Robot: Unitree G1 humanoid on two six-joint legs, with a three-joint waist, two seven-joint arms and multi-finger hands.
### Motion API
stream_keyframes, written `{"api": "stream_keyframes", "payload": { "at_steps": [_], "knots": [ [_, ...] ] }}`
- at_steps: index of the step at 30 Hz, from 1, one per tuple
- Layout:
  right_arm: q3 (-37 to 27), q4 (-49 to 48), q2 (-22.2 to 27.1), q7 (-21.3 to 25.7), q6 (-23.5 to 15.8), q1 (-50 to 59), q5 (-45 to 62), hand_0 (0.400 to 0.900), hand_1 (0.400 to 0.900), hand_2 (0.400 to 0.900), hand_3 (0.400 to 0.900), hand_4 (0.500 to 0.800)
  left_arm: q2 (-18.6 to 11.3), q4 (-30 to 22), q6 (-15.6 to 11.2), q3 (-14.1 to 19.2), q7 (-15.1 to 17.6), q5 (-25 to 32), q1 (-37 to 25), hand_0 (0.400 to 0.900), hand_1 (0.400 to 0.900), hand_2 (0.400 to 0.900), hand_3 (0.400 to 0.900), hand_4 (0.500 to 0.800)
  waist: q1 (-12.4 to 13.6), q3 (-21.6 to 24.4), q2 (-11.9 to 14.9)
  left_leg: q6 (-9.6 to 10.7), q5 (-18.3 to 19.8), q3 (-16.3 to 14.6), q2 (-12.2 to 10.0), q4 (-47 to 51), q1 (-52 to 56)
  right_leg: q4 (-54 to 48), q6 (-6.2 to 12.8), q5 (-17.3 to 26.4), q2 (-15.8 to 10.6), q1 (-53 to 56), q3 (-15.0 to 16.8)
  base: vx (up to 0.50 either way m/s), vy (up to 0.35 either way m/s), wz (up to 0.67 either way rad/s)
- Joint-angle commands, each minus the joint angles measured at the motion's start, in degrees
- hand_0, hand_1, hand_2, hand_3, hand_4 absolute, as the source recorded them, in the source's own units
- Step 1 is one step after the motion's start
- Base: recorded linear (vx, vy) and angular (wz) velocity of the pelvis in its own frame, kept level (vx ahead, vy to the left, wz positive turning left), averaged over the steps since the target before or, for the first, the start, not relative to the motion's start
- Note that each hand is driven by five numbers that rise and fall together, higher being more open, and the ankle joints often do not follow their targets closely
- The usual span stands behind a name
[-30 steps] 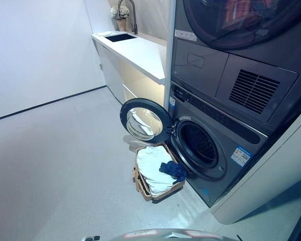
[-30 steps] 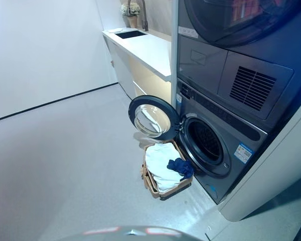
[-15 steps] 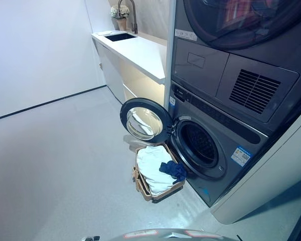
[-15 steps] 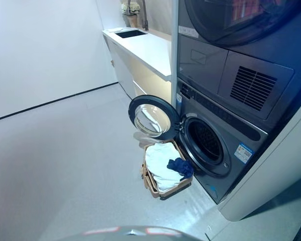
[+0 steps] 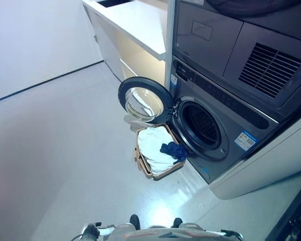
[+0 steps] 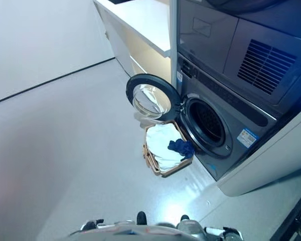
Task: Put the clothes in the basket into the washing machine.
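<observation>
My left and my right robot hand show only in part at the bottom edge of both views, so I cannot tell how open they are or what they hold. Ahead of me on the floor (image 5: 55,150), the basket (image 5: 149,169) sits just in front of the washing machine (image 5: 218,135), beside its open door (image 5: 143,100). In it lie white clothes (image 5: 153,148) with a blue garment (image 5: 174,150) on top, nearest the drum opening (image 5: 200,125).

left hand: partly in view | right hand: partly in view
</observation>
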State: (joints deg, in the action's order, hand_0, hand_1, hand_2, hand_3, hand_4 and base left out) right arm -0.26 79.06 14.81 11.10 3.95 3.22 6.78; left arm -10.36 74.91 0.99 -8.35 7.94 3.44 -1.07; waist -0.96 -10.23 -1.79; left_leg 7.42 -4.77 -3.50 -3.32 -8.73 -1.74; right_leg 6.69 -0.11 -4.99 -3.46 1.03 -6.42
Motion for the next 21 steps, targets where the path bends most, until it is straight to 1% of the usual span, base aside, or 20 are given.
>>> {"api": "stream_keyframes", "payload": {
  "at_steps": [1, 3, 5, 6, 8, 9, 10, 11, 13, 14, 15, 16, 17, 18, 19, 21],
  "knots": [
    [-0.03, -0.46, 4.1, 2.39, -0.98, 1.47, 1.02, 0.9, 0.9, 0.9, 0.9, 0.8, 0.49, -0.93, -0.39, -0.21, 0.92, 3.01, -0.79, 0.9, 0.9, 0.9, 0.9, 0.8, 0.63, -2.85, 1.51, -1.22, -0.52, 1.59, 0.52, -23.05, -6.6, 1.42, 1.99, -0.95, 0.05, 3.12, 0.16, 0.04, -0.154, -0.08],
    [-0.07, -0.87, 4.52, 2.59, -1.1, 2.21, 1.59, 0.9, 0.9, 0.9, 0.9, 0.8, 0.52, -0.97, -0.6, 0.49, 1.25, 4.69, -0.66, 0.9, 0.9, 0.9, 0.9, 0.8, 0.97, -3.97, 1.5, -1.4, -1.18, 1.39, 0.89, -26.69, -10.13, 3.31, 1.47, -2.43, -0.09, 3.04, 0.32, 0.08, -0.1, -0.15],
    [-0.03, -1.06, 4.61, 2.8, -1.2, 2.88, 2.2, 0.9, 0.9, 0.9, 0.9, 0.8, 0.51, -0.79, -0.64, 1.09, 1.5, 5.73, -0.25, 0.9, 0.9, 0.9, 0.9, 0.8, 1.37, -3.99, 0.99, -1.85, 0.01, 1.02, 2.07, -25.2, -13.11, 4.29, 1.39, -3.46, 0.13, 2.9, 1.1, 0.18, -0.025, -0.28],
    [0.19, -1.24, 4.58, 2.87, -1.31, 3.13, 2.34, 0.9, 0.9, 0.9, 0.9, 0.8, 0.45, -0.57, -0.63, 1.56, 1.69, 6.2, 0.25, 0.9, 0.9, 0.9, 0.9, 0.8, 1.78, -3.72, 0.56, -2.05, 0.41, 0.72, 2.45, -21.82, -14.46, 4.05, 1.56, -4.09, 0.65, 3.32, 1.66, 0.28, 0.016, -0.41],
    [0.55, -1.33, 4.45, 2.92, -1.23, 3.38, 2.1, 0.9, 0.9, 0.9, 0.9, 0.8, 0.67, -0.21, -0.63, 1.88, 1.75, 6.39, 1.22, 0.9, 0.9, 0.9, 0.9, 0.8, 2.8, -2.87, -0.06, -2.3, 0.05, -0.37, 1.87, -14.38, -15.86, 2.47, 1.9, -5.25, 1.64, 5.68, 2.8, 0.36, 0.071, -0.47],
    [0.68, -1.42, 4.42, 2.97, -1.26, 3.4, 2.03, 0.9, 0.9, 0.9, 0.9, 0.8, 0.83, -0.04, -0.62, 1.91, 1.78, 6.54, 1.55, 0.9, 0.9, 0.9, 0.9, 0.8, 3.27, -2.68, -0.27, -2.21, -1.08, -0.72, 1.31, -10.54, -15.92, 1.6, 2.18, -5.45, 1.91, 6.95, 3.18, 0.44, 0.131, -0.47],
    [0.94, -1.49, 4.32, 3.15, -1.38, 3.46, 1.76, 0.9, 0.9, 0.9, 0.9, 0.8, 1.17, 0.4, -0.71, 1.89, 2.04, 6.61, 2.06, 0.9, 0.9, 0.9, 0.9, 0.8, 3.96, -2.23, -1.19, -1.75, -4.24, -0.41, 0.38, -3.38, -16.0, 0.31, 2.63, -6.02, 2.94, 8.91, 4.09, 0.47, 0.147, -0.52],
    [1.23, -1.66, 4.14, 3.26, -1.5, 3.3, 1.46, 0.9, 0.9, 0.9, 0.9, 0.8, 1.41, 0.7, -0.65, 1.92, 2.2, 6.55, 2.51, 0.9, 0.9, 0.9, 0.9, 0.8, 4.58, -1.9, -1.5, -1.48, -5.43, -0.76, -0.01, 2.91, -15.6, -1.05, 3.15, -6.54, 3.11, 11.03, 4.65, 0.5, 0.168, -0.53],
    [1.54, -1.79, 3.66, 3.32, -1.67, 3.17, 1.1, 0.9, 0.9, 0.9, 0.9, 0.8, 1.79, 0.95, -0.74, 1.99, 2.45, 6.41, 2.98, 0.9, 0.9, 0.9, 0.9, 0.8, 5.67, -1.35, -1.34, -0.54, -7.13, -0.8, -0.78, 9.81, -15.89, -2.85, 4.12, -7.43, 2.64, 14.61, 6.35, 0.49, 0.188, -0.49],
    [1.57, -1.88, 3.32, 3.37, -1.68, 3.11, 1.07, 0.9, 0.9, 0.9, 0.9, 0.8, 1.86, 1.05, -0.67, 2.16, 2.78, 6.43, 3.28, 0.9, 0.9, 0.9, 0.9, 0.8, 6.28, -0.89, -0.97, 0.05, -8.17, -0.85, -1.6, 10.44, -16.6, -3.47, 4.6, -8.13, 1.96, 16.41, 6.99, 0.52, 0.229, -0.55],
    [1.63, -1.9, 2.8, 3.07, -1.65, 3.24, 1.13, 0.9, 0.9, 0.9, 0.9, 0.8, 1.61, 1.28, -0.56, 2.74, 2.63, 6.64, 3.62, 0.9, 0.9, 0.9, 0.9, 0.8, 6.79, -0.07, -0.28, -0.79, -7.78, -1.09, -1.62, 10.17, -15.23, -3.8, 5.24, -8.28, 0.95, 17.33, 7.65, 0.51, 0.252, -0.48],
    [1.58, -2.1, 2.14, 3.11, -1.84, 2.93, 1.13, 0.9, 0.9, 0.9, 0.9, 0.8, 1.25, 1.35, -0.44, 2.89, 2.84, 6.45, 3.45, 0.9, 0.9, 0.9, 0.9, 0.8, 7.25, 0.67, 0.09, -0.81, -9.5, -0.67, -1.87, 8.62, -15.02, -3.81, 5.61, -8.15, 0.28, 18.11, 7.63, 0.48, 0.273, -0.23],
    [1.54, -2.16, 1.49, 3.08, -2.09, 2.71, 1.27, 0.9, 0.9, 0.9, 0.9, 0.8, 0.96, 1.55, -0.37, 2.7, 3.04, 5.78, 2.98, 0.9, 0.9, 0.9, 0.9, 0.8, 7.13, 0.95, 1.09, -1.23, -9.65, -1.57, -1.03, 7.04, -15.67, -3.25, 6.13, -8.0, -0.67, 18.32, 7.62, 0.45, 0.269, -0.16],
    [1.4, -2.13, 1.09, 3.13, -2.08, 2.73, 1.48, 0.9, 0.9, 0.9, 0.9, 0.8, 0.43, 1.38, -0.43, 2.67, 3.12, 5.67, 2.84, 0.9, 0.9, 0.9, 0.9, 0.8, 7.58, 1.37, 2.52, -1.68, -8.77, -1.41, -0.14, 4.99, -16.19, -2.2, 6.95, -6.66, -2.18, 17.54, 7.24, 0.42, 0.268, -0.14],
    [1.39, -2.21, 0.67, 3.24, -2.09, 2.82, 1.66, 0.9, 0.9, 0.9, 0.9, 0.8, 0.13, 1.13, -0.51, 2.76, 3.21, 5.63, 2.76, 0.9, 0.9, 0.9, 0.9, 0.8, 7.8, 1.82, 3.2, -2.5, -7.7, -1.58, 0.19, 3.73, -16.8, -1.37, 7.41, -4.97, -2.56, 16.64, 7.76, 0.38, 0.235, -0.19],
    [2.37, -2.81, -0.56, 2.83, -2.16, 3.14, 1.23, 0.9, 0.9, 0.9, 0.9, 0.8, -1.31, -0.75, -0.71, 2.83, 2.68, 5.76, 2.15, 0.9, 0.9, 0.9, 0.9, 0.8, 8.49, 2.75, 5.72, -4.0, -5.35, -3.02, 1.41, 1.69, -18.09, 1.52, 8.86, 0.67, -3.82, 14.15, 8.35, 0.36, 0.251, -0.11]
  ]
}}
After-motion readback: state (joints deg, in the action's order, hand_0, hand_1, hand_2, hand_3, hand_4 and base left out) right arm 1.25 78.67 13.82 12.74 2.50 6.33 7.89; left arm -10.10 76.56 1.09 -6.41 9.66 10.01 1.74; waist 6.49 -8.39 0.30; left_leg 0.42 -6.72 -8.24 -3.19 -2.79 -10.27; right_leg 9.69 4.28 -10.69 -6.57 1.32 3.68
